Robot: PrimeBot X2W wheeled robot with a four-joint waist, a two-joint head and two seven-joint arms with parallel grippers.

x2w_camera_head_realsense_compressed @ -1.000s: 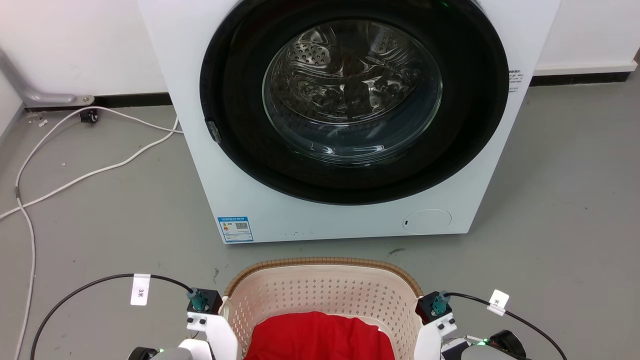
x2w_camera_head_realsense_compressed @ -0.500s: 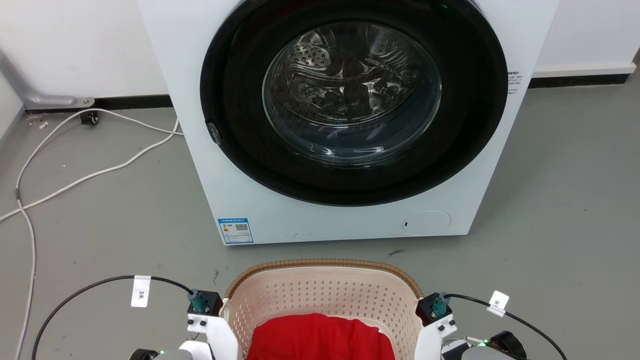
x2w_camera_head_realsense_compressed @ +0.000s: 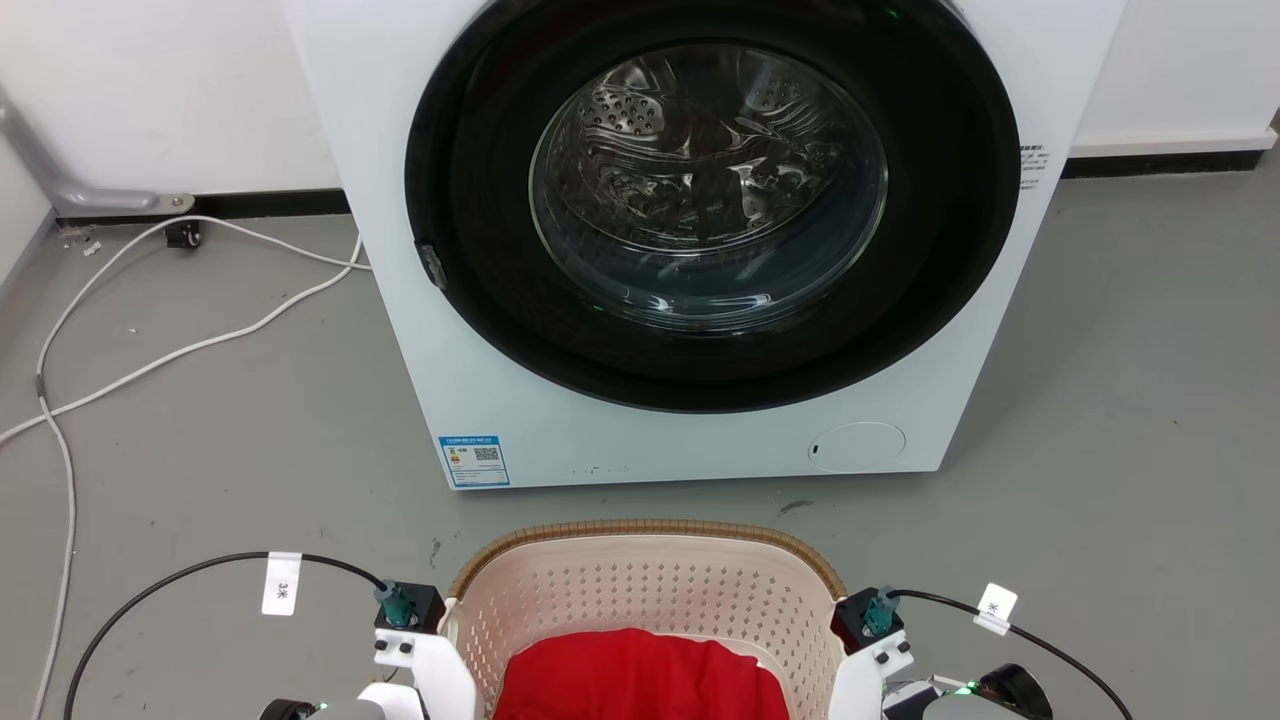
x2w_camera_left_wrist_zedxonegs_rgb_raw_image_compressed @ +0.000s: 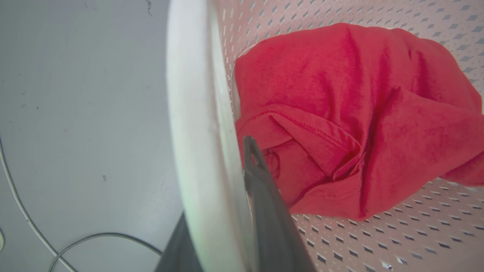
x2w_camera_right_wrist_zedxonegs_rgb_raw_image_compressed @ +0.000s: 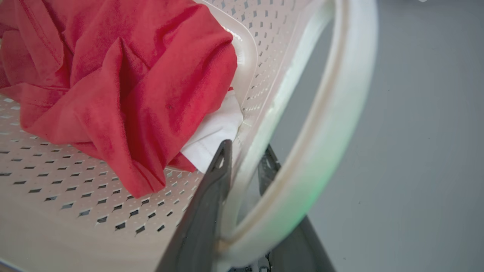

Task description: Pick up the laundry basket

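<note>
The left gripper point(x2w_camera_left_wrist_zedxonegs_rgb_raw_image_compressed: 221, 196) is clamped on the left handle point(x2w_camera_left_wrist_zedxonegs_rgb_raw_image_compressed: 196, 113) and the right gripper point(x2w_camera_right_wrist_zedxonegs_rgb_raw_image_compressed: 245, 156) on the right handle point(x2w_camera_right_wrist_zedxonegs_rgb_raw_image_compressed: 340, 113) of the laundry basket point(x2w_camera_head_realsense_compressed: 650, 590). The basket is at bottom centre of the head view, with a red cloth point(x2w_camera_head_realsense_compressed: 640, 675) inside and the washer point(x2w_camera_head_realsense_compressed: 700, 450) above.

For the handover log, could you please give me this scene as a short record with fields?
laundry basket: in front of the washer, holding a red garment over a white cloth
left gripper: shut on the basket's left side, one finger inside
right gripper: shut on the basket's right side, one finger inside
floor: grey, white cables at left
lifted: cannot tell
</note>
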